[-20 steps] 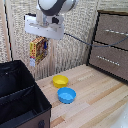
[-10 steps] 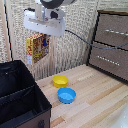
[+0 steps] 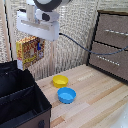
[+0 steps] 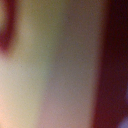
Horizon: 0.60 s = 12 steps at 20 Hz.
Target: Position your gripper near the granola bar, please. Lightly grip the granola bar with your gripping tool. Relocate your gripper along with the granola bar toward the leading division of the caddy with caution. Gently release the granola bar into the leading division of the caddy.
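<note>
Two compartments wait in the large black fabric-walled caddy (image 3: 20,97); above it my white plate-shaped hand (image 3: 31,44) is clenched on the flat yellow-orange granola bar carton (image 3: 30,50), hung high to clear the walls. Right of the caddy, bowls sit apart.

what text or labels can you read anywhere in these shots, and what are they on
None can be read.
Granola bar, held up under the gripper: red and brown print on its yellow-orange face, too blurred to make out any word.
Wrist view: only a blur of colour, no lettering.
Caddy, yellow bowl, blue bowl and drawers: no text visible.
</note>
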Motion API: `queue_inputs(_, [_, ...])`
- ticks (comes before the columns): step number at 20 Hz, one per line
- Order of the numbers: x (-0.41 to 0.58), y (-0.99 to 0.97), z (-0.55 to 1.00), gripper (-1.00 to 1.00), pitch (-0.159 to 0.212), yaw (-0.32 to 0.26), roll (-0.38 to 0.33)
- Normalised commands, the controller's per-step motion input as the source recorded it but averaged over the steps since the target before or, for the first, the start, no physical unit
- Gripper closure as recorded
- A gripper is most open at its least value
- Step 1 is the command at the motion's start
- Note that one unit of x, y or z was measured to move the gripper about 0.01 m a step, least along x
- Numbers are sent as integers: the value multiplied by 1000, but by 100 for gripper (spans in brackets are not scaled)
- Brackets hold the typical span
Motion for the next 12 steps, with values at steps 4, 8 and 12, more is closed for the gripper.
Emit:
queue_inputs(4, [-513,569,0,100,0,-110,-11])
queue_inputs(8, [-226,555,-41,100,7,-188,-23])
queue_inputs(12, [-139,548,-84,100,12,-212,-31])
